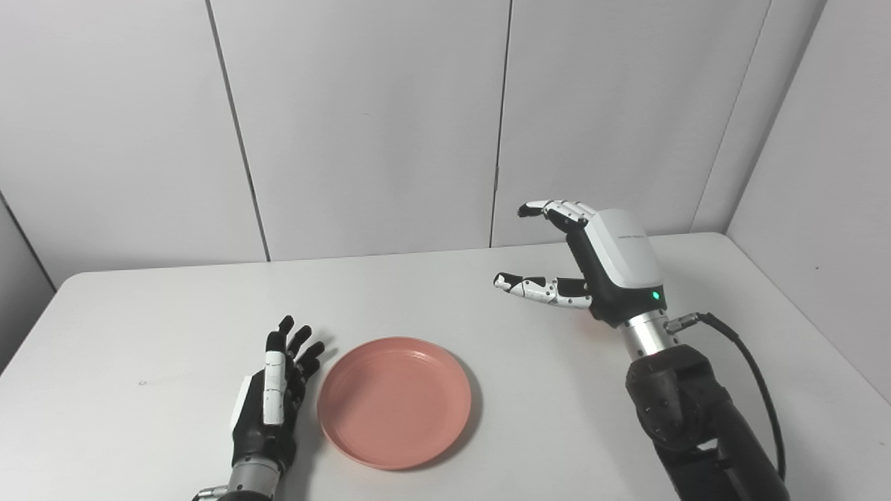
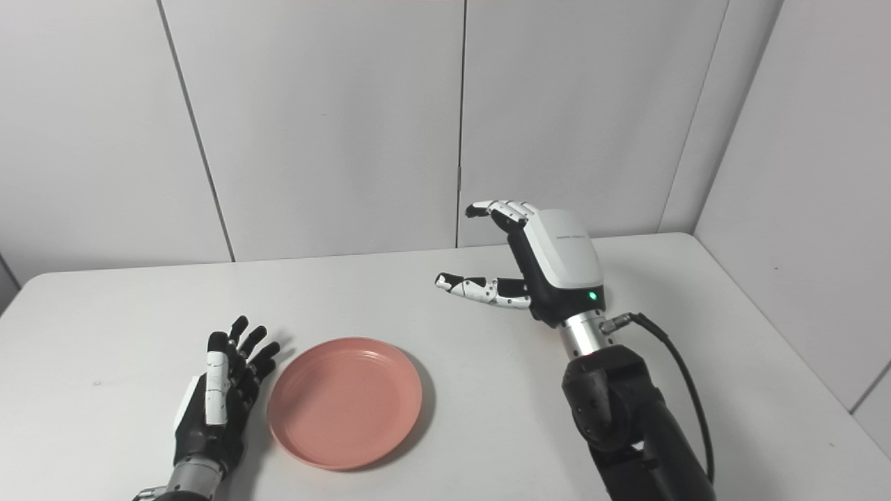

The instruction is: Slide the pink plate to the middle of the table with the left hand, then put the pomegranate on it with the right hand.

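Note:
The pink plate (image 1: 395, 401) lies flat and empty on the white table (image 1: 139, 334), near the front and slightly left of centre. My left hand (image 1: 273, 396) rests just left of the plate's rim, fingers spread, holding nothing; I cannot tell if it touches the rim. My right hand (image 1: 592, 268) is raised above the table's right half, fingers and thumb wide apart, empty. No pomegranate is clearly in view. Only a faint reddish patch (image 1: 590, 324) shows on the table below the right wrist, mostly hidden by the hand.
Grey wall panels (image 1: 362, 125) stand behind the table, and another runs along its right side. A black cable (image 1: 755, 383) loops from the right wrist. The table's far edge meets the wall.

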